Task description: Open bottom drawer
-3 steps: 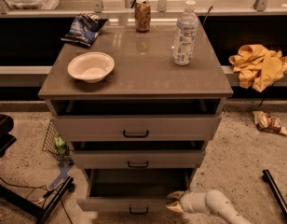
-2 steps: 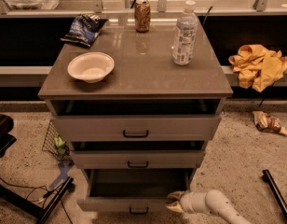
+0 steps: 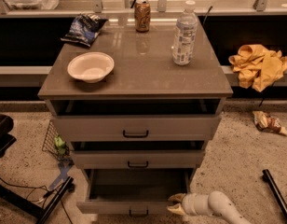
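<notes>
Little is being changed across the last second in the camera view: the bottom drawer (image 3: 129, 207) is being kept pulled well out beneath the two drawers above it, its dark inside being exposed. The gripper (image 3: 174, 204) is being held at the right end of that drawer's front, low near the floor, with its fingers spread apart. The opening is therefore being judged as essentially done, with only the arm's withdrawal being left. No brand is being made out: the labels on the can (image 3: 142, 16), the water bottle (image 3: 184, 35) and the dark snack bag (image 3: 85, 28) are being rendered too faint to read.
</notes>
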Tool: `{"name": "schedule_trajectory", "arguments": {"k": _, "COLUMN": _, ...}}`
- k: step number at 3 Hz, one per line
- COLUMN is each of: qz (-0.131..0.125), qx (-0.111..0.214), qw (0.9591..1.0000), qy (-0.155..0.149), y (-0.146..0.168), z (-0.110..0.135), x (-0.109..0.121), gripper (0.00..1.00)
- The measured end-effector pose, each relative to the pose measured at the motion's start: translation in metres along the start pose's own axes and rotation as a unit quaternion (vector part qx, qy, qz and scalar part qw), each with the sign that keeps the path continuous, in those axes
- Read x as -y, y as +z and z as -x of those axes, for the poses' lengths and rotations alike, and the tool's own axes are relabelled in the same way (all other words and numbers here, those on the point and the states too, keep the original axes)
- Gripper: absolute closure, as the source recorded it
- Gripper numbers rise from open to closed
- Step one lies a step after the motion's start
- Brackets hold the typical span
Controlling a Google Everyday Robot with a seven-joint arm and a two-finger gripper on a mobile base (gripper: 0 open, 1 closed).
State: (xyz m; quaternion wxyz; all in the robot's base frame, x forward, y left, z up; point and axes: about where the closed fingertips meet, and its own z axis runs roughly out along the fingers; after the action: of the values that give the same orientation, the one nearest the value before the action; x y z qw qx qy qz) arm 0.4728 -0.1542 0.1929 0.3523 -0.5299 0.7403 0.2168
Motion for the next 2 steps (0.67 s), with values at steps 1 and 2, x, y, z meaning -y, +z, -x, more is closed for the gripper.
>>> {"name": "schedule_trajectory", "arguments": {"k": 1, "qz": 0.002, "qx": 0.001, "qw": 1.0, "qy": 0.0, "y": 0.0025, "z": 0.0006, "x": -0.0023, "gripper": 0.55}}
{"name": "schedule_trajectory", "arguments": {"k": 2, "qz": 0.003, "qx": 0.001, "qw": 1.0, "qy": 0.0, "y": 0.0026, "z": 0.0011, "x": -0.0026, "gripper": 0.31}}
